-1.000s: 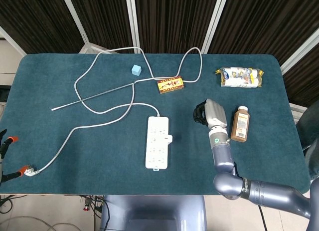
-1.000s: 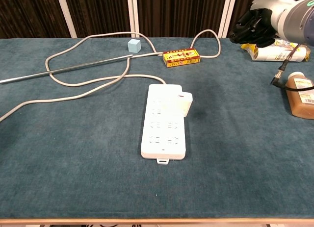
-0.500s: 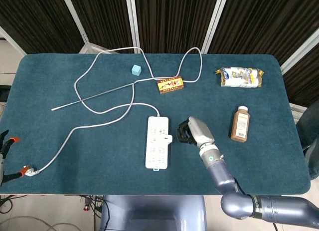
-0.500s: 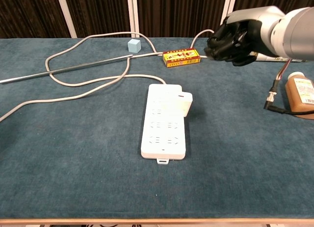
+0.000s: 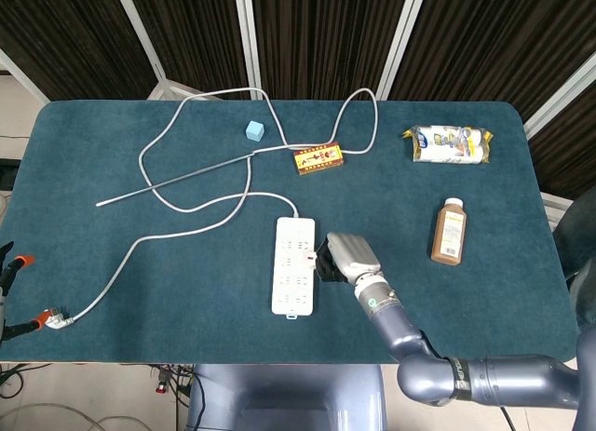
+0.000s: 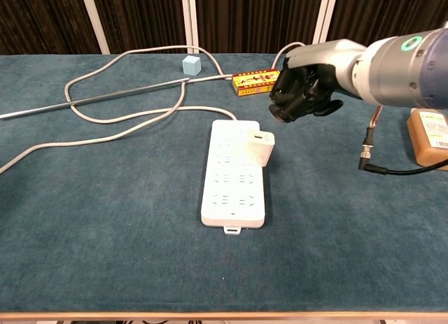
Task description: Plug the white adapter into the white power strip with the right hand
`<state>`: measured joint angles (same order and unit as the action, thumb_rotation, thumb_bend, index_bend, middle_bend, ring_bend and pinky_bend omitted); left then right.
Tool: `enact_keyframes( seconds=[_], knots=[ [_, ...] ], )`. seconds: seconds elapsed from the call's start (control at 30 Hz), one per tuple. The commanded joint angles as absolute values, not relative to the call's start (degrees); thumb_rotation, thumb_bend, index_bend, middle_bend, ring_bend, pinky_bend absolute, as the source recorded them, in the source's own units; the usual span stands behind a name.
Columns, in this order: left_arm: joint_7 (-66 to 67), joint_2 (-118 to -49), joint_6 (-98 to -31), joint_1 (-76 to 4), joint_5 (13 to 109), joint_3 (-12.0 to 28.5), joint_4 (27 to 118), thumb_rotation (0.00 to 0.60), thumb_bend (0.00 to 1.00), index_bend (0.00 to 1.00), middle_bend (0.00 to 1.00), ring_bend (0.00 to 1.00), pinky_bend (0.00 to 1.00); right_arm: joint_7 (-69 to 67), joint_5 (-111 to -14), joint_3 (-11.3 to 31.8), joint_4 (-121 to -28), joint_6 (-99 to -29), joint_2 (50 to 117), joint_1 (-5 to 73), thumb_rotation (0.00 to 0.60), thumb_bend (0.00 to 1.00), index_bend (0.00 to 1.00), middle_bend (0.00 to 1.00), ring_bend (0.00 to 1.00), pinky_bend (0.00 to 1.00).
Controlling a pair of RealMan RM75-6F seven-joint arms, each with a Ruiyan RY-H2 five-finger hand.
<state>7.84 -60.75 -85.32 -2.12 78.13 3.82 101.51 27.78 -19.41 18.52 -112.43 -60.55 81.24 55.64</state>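
My right hand (image 6: 302, 94) hangs above the bench (image 5: 186, 291), just right of the adapter (image 6: 260, 148) and not touching it in the chest view. Its dark fingers (image 6: 287, 100) are curled inward with nothing between them. In the head view the hand (image 5: 341, 257) sits directly beside the strip's right edge. My left hand is visible only at the left edge of the head view.

The adapter stands plugged upright on the right side of the strip (image 6: 233, 173), at its far half. The strip lies flat near the bench centre, long axis running near to far. Its cord (image 5: 186, 212) leaves the far end, loops left and far across the bench, and ends at a plug (image 5: 58, 317) at the near-left edge.

A thin grey rod (image 5: 177, 179) lies diagonally over the cord. A small blue cube (image 5: 254, 130) and a yellow-red box (image 5: 319, 157) lie far of the strip. A brown bottle (image 5: 448, 231) lies right of my hand, well apart. A white packet (image 5: 450, 143) lies at the far right.
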Motion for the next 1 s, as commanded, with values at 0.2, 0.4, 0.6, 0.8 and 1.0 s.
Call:
enact_keyframes(
  seconds=[0.2, 0.4, 0.6, 0.8, 1.0],
  knots=[
    [7.6, -60.6, -85.3, -2.1, 78.2, 3.8, 101.5, 0.6, 0.09, 0.24, 0.01, 0.0, 0.0, 30.7, -11.7, 18.0, -109.4, -58.1, 82.2, 60.0, 0.6, 0.95, 1.0, 0.89, 1.0, 1.0],
    [7.5, -60.7, -85.5, -2.1, 78.0, 3.9, 101.4, 0.6, 0.09, 0.24, 0.01, 0.0, 0.0, 31.2, -8.4, 17.3, -107.8, -55.7, 82.8, 61.8, 0.6, 0.95, 1.0, 0.89, 1.0, 1.0],
    [7.7, -60.7, -85.2, -2.2, 77.9, 3.9, 101.4, 0.6, 0.09, 0.24, 0.01, 0.0, 0.0, 31.4, -7.7, 17.0, -105.9, -56.5, 84.4, 63.5, 0.6, 0.95, 1.0, 0.89, 1.0, 1.0],
    [7.6, -60.7, -85.1, -2.2, 77.6, 4.0, 101.4, 0.6, 0.09, 0.24, 0.01, 0.0, 0.0, 31.7, -7.7, 16.8, -104.0, -57.9, 85.8, 64.5, 0.6, 0.95, 1.0, 0.89, 1.0, 1.0],
    [8.0, -60.8, -84.9, -2.3, 77.6, 3.9, 101.4, 0.6, 0.09, 0.24, 0.01, 0.0, 0.0, 31.7, -7.2, 16.7, -102.7, -58.0, 86.9, 65.1, 0.6, 0.95, 1.0, 0.89, 1.0, 1.0]
  ],
)
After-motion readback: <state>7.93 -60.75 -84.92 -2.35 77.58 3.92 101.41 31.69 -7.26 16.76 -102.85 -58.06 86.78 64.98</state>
